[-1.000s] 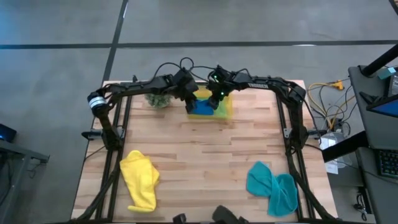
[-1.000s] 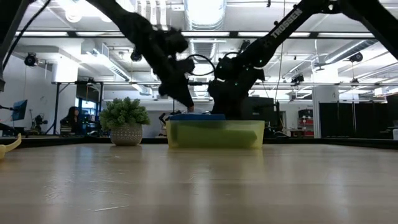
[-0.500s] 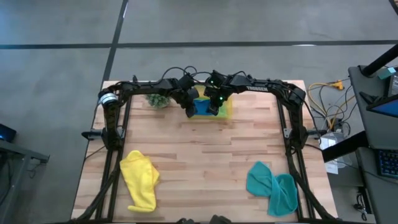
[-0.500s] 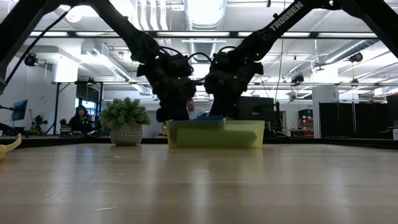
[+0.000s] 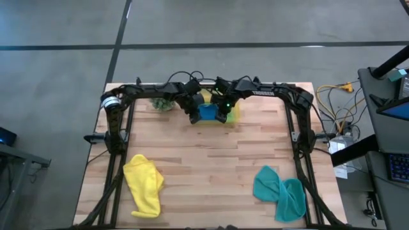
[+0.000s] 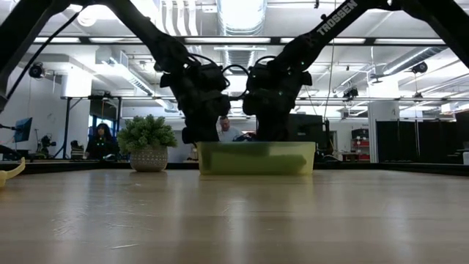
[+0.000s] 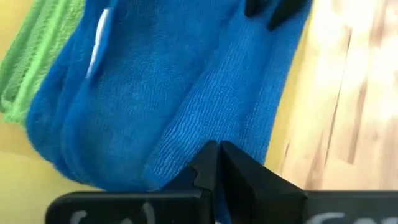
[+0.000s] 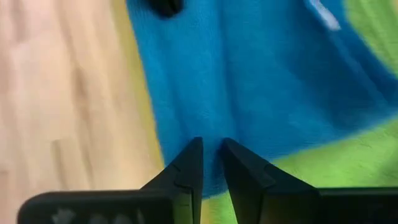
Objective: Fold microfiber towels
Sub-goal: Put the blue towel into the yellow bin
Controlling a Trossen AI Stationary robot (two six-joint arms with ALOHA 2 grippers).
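At the desk's far edge, both end effectors grip the bright blue fuzzy microfiber towel (image 5: 208, 112) in the rigid yellow tray (image 5: 234, 114).
Left end effector (image 7: 216, 163) pinched together on its edge, right end effector (image 8: 210, 158) nearly closed on the opposite edge; straighten the blue towel on the lime green fuzzy towel (image 8: 298, 171), then let go.

Blue towel (image 5: 208, 112) on green towel (image 7: 34, 56); yellow towel (image 5: 144, 184), teal towel (image 5: 280, 191) crumpled apart.

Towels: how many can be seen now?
4. Yellow towel at the table's near left, teal towel near right, blue towel and green towel in the tray.
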